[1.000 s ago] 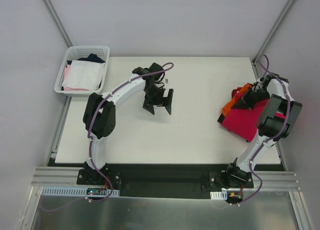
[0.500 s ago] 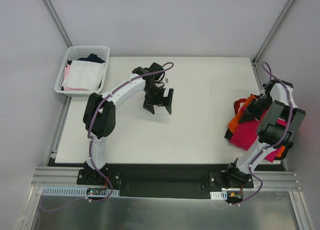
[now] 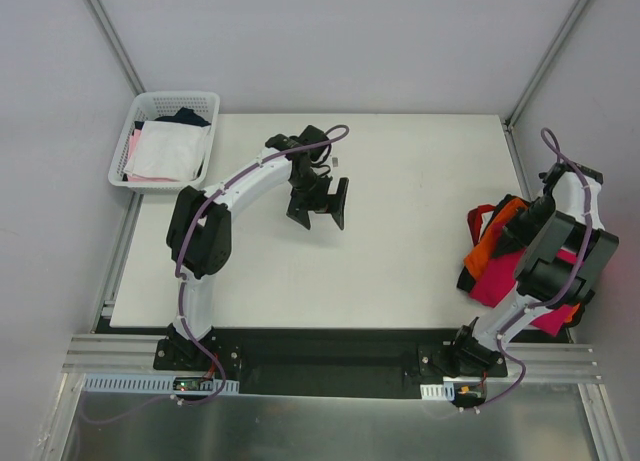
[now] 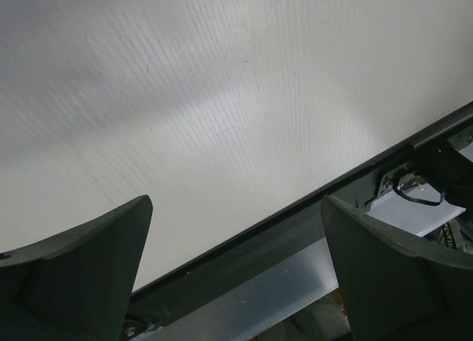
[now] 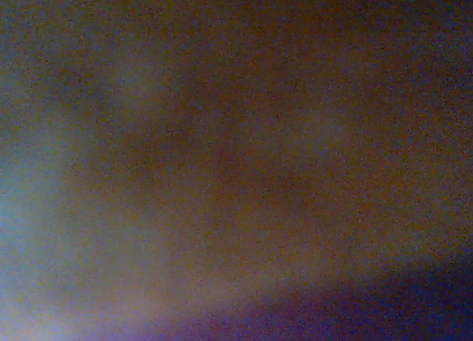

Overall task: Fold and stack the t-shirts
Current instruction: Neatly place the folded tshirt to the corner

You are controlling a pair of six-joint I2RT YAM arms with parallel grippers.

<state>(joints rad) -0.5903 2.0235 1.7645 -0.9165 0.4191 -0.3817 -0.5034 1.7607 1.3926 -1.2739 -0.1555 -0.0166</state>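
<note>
I see my left gripper (image 3: 318,215) wide open over the table (image 3: 400,171), empty. The right gripper (image 3: 511,239) is clamped shut, buried in the orange t-shirt (image 3: 485,251) and crimson t-shirt (image 3: 497,283) heap.

The white table (image 3: 400,251) bears bunched t-shirts (image 3: 495,279) at its right edge.

A white table (image 3: 420,181) fills the middle of the overhead view. Just off its ten o'clock corner sits a white mesh basket (image 3: 122,153), holding a folded white garment (image 3: 165,151) on top of a pink one (image 3: 148,180). Along the table's six o'clock edge runs a black strip (image 3: 330,349), with an aluminium rail (image 3: 100,356) at seven o'clock. The left wrist view shows the tabletop's faintly scuffed white surface (image 4: 185,97)
</note>
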